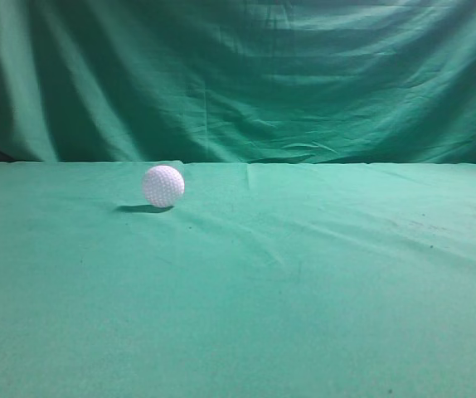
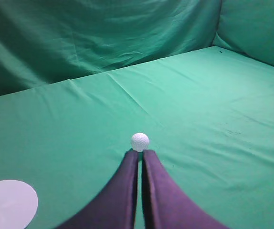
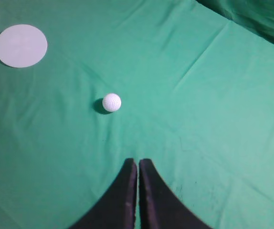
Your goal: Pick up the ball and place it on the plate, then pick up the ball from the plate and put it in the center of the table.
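The white dimpled golf ball rests on the teal-green table cloth, left of the middle in the exterior view. It also shows in the left wrist view just beyond the fingertips, and in the right wrist view. The flat white round plate lies on the cloth in the left wrist view at the lower left and in the right wrist view at the upper left; it is empty. My left gripper is shut and empty. My right gripper is shut and empty, some way short of the ball. Neither gripper shows in the exterior view.
A draped green cloth backdrop hangs behind the table and wraps round its right side in the left wrist view. The table cloth has low wrinkles.
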Available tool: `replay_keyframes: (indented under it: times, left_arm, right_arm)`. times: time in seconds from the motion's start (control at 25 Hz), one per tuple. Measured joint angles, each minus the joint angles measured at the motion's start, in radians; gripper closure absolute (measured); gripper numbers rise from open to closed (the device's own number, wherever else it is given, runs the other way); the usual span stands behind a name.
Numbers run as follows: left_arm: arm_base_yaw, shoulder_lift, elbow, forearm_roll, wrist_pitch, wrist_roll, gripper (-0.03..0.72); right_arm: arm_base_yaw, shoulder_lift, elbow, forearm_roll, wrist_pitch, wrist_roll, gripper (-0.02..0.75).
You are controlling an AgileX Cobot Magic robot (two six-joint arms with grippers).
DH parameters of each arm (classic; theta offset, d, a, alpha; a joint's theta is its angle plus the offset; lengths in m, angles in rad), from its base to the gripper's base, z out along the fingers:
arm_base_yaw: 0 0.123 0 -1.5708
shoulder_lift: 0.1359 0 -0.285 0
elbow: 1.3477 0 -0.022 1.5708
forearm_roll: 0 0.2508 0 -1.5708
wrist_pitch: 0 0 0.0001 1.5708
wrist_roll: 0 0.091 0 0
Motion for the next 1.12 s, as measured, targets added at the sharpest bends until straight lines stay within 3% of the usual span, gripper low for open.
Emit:
replay_keyframes:
  times: [0.28,0.6,0.88,1.12]
  left_arm:
    - [0.0,-0.061,0.089,-0.002,-0.023,0.0,0.688]
    - [0.0,-0.061,0.226,-0.002,-0.178,-0.001,0.688]
    - [0.0,-0.061,0.341,-0.002,-0.249,-0.001,0.688]
    - [0.0,-0.061,0.37,-0.006,-0.249,-0.001,0.688]
  right_arm:
    - [0.0,-0.34,0.429,0.006,-0.176,0.013,0.738]
    - [0.0,-0.668,0.794,0.055,-0.387,0.016,0.738]
    - [0.0,-0.801,1.05,0.162,-0.64,0.019,0.738]
    - [0.0,-0.806,1.238,0.174,-0.853,0.019,0.738]
